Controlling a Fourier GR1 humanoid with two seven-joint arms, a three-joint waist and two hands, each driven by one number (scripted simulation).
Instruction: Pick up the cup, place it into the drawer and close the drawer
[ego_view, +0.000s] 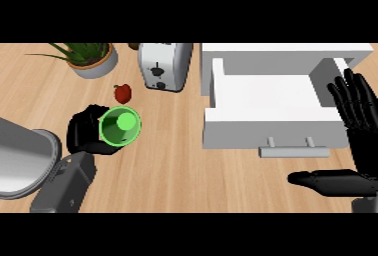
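The left hand (87, 134) was curled round the green cup (120, 125), holding it above the wooden counter (177, 170) at the left, its open mouth tipped toward the viewer. Just beyond it lay a small red fruit (122, 92), with a toaster (165, 66) and a potted plant (88, 57) farther back. The white drawer (269, 107) stood pulled open to the right — well apart from the cup. The right hand (354, 150) rested near the right edge, fingers straight, thumb out.
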